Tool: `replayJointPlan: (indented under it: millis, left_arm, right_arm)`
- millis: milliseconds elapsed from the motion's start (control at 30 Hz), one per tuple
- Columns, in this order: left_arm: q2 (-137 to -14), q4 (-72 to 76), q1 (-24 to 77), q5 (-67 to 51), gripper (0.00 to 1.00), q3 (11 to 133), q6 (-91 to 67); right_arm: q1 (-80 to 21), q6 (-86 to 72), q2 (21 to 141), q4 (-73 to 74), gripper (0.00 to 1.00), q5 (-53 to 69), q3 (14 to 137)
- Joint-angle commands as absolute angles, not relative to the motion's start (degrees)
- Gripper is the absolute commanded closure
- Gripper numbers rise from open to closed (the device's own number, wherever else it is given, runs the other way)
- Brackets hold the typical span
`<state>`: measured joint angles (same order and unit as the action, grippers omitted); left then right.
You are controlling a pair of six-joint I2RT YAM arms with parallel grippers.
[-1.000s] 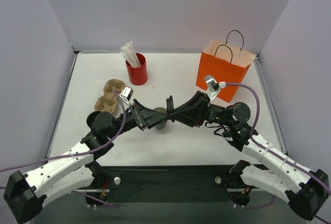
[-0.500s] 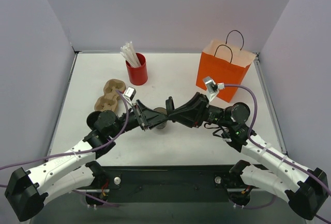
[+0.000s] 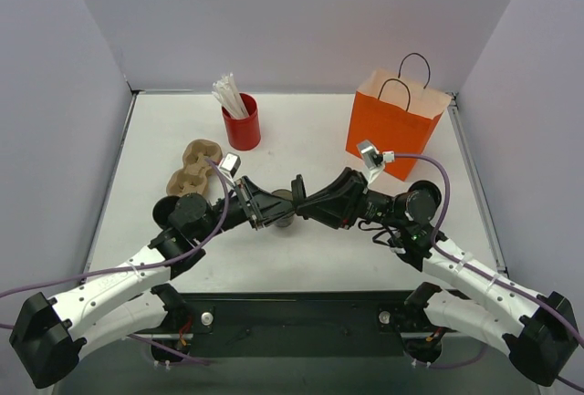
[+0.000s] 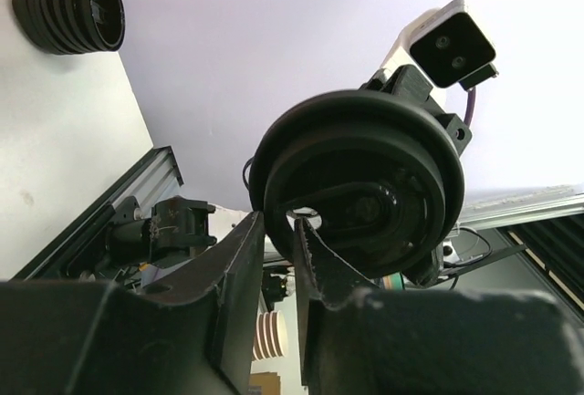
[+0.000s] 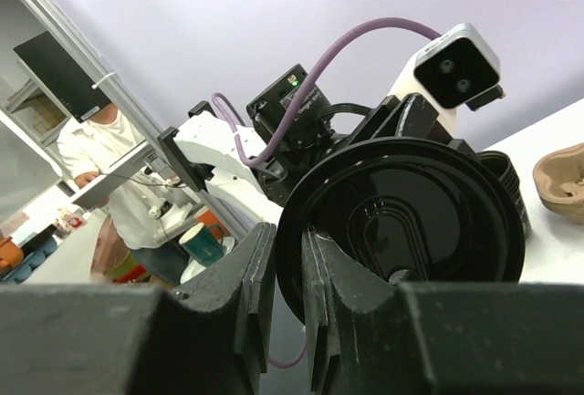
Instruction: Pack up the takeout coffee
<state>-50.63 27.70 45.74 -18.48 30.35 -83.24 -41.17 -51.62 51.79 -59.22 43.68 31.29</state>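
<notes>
Black lid (image 5: 401, 222) clamped by right jaws, apparently left jaws too, mid-surface; orange bag (image 3: 392, 130) not yet packed.

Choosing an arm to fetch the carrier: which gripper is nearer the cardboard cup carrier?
Left. The left gripper sits just right of the cardboard cup carrier; the right gripper faces it across the black lid, farther right.

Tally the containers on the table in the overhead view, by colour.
red cup: 1
orange bag: 1
brown cup carrier: 1
dark cups: 3
Total: 6
</notes>
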Motion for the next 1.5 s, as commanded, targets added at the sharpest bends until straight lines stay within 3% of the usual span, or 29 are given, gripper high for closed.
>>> replayJointPlan:
  millis: [0,133,667,867,1000,1300,1467]
  left_arm:
    - [-50.5,31.4,45.5,-17.3,0.63,32.9,-84.2]
    - [-49.8,31.2,45.5,-15.5,0.57,31.5,-85.7]
    - [-49.2,30.2,45.6,-15.5,0.63,31.1,-86.8]
    - [-49.7,30.8,45.7,-16.1,0.80,31.5,-86.9]
    - [-49.9,31.0,45.7,-16.2,1.00,31.8,-86.5]
    - [-50.7,27.0,44.7,-18.0,1.00,34.2,-83.4]
    - [-49.4,20.4,43.7,-16.4,1.00,35.7,-79.5]
  right_arm:
    - [-42.0,-51.5,51.8,-68.1,0.82,44.0,30.5]
    - [-42.0,-51.7,51.7,-68.8,0.83,43.9,30.1]
    - [-42.1,-52.6,52.0,-71.4,0.83,42.8,30.2]
    - [-42.4,-52.7,53.3,-72.2,0.82,42.5,30.5]
    - [-42.6,-53.9,54.8,-73.6,0.79,42.4,30.8]
    - [-42.8,-52.1,54.5,-71.1,0.73,42.3,30.2]
    - [-42.7,-50.4,52.3,-68.0,0.77,41.6,28.7]
